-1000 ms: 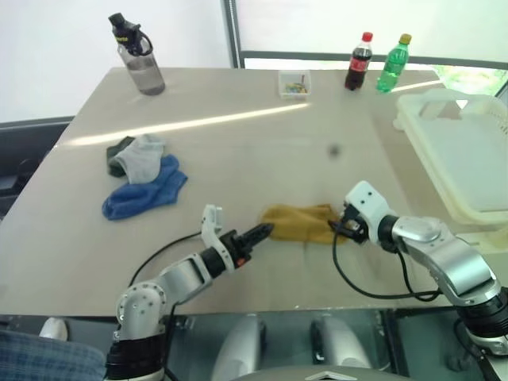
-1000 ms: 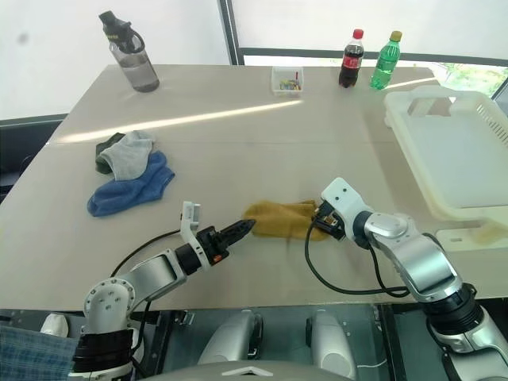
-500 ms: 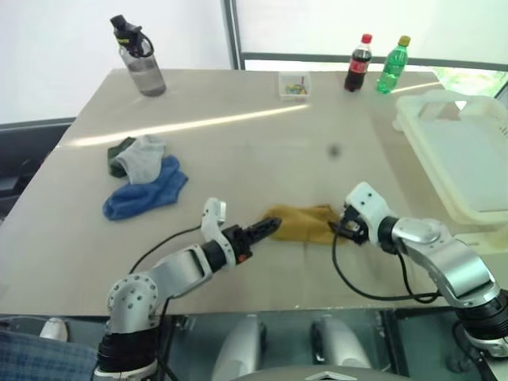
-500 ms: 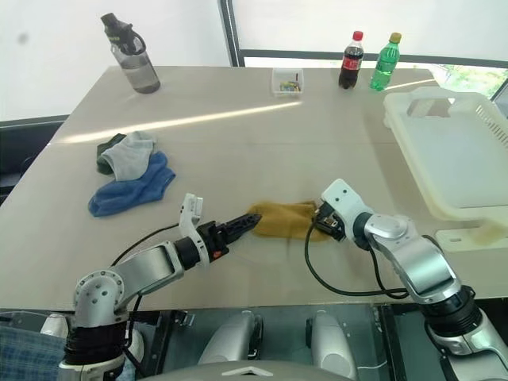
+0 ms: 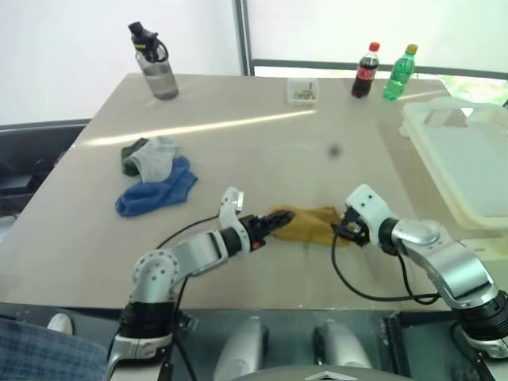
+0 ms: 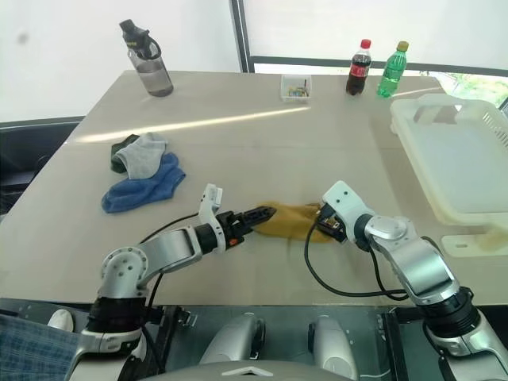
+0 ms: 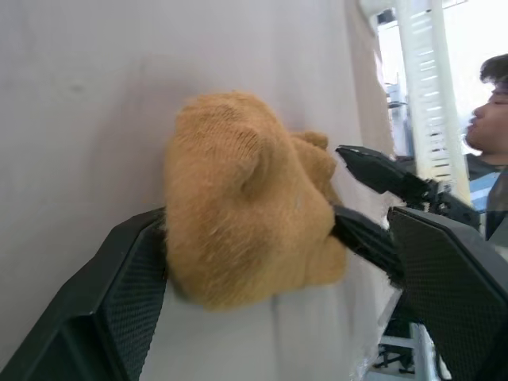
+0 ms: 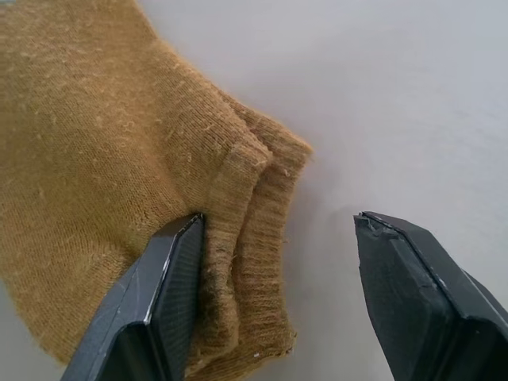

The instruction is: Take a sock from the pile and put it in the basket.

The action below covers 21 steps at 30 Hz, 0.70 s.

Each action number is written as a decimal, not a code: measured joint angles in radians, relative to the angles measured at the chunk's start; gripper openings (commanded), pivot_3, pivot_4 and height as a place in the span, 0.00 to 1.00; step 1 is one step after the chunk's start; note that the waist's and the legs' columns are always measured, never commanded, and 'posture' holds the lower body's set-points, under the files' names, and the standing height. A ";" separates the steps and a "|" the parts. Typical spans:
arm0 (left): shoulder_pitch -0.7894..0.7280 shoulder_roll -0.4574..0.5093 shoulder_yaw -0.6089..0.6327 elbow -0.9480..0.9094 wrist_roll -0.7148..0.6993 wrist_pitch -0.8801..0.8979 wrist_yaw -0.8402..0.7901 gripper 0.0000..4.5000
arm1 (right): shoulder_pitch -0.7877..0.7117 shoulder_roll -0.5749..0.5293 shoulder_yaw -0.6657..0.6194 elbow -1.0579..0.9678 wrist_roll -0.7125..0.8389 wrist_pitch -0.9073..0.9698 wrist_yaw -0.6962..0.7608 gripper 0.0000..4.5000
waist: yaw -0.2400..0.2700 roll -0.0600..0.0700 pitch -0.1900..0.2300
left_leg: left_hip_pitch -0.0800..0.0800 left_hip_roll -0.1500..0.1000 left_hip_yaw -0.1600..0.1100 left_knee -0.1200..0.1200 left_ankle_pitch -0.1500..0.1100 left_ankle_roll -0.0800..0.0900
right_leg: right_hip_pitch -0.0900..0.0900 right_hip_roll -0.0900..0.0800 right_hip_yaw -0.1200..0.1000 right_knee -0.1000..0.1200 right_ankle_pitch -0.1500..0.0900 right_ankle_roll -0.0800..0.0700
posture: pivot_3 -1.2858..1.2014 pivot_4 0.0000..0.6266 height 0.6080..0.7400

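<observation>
From the head views, the sock (image 5: 311, 223) is lying flat on the table (image 5: 262, 135), between pile (image 5: 155, 175) at left and basket (image 5: 468, 159) at far right. In the left wrist view, the left gripper (image 7: 262, 262) is standing spread around its toe. In the right wrist view, the right gripper (image 8: 274, 290) is gaping, one finger touching the cuff, probably readying a pinch.

1. Both arms wear silver-grey rounded shells with black joints.
2. The left gripper (image 5: 279, 220) and right gripper (image 5: 339, 230) sit on white wrist blocks — fingers black, ribbed.
3. Black cables loop from each wrist.
</observation>
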 measured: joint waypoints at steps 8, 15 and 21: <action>-0.054 -0.034 -0.001 0.127 0.122 0.036 -0.298 1.00 | -0.002 0.011 0.000 -0.002 -0.009 0.002 0.009 0.69 | -0.003 0.000 0.000 | -0.001 0.001 0.000 -0.003 0.000 0.000 | -0.001 0.000 0.000 -0.002 0.000 0.000 | 0.52 0.24 1.00; -0.011 -0.037 0.004 0.093 0.124 0.110 -0.512 1.00 | -0.005 0.019 -0.002 -0.017 -0.011 0.003 0.021 0.69 | -0.021 -0.001 0.002 | -0.016 0.001 -0.002 -0.004 0.000 0.000 | -0.013 0.000 -0.001 -0.004 0.003 -0.004 | 0.52 0.24 1.00; 0.013 -0.029 0.087 0.044 0.092 0.100 -0.567 1.00 | -0.005 0.028 -0.002 -0.019 -0.018 0.007 0.020 0.69 | -0.026 -0.001 0.004 | -0.016 0.001 -0.003 -0.005 0.000 0.000 | -0.013 0.000 -0.002 -0.005 0.003 -0.004 | 0.52 0.24 1.00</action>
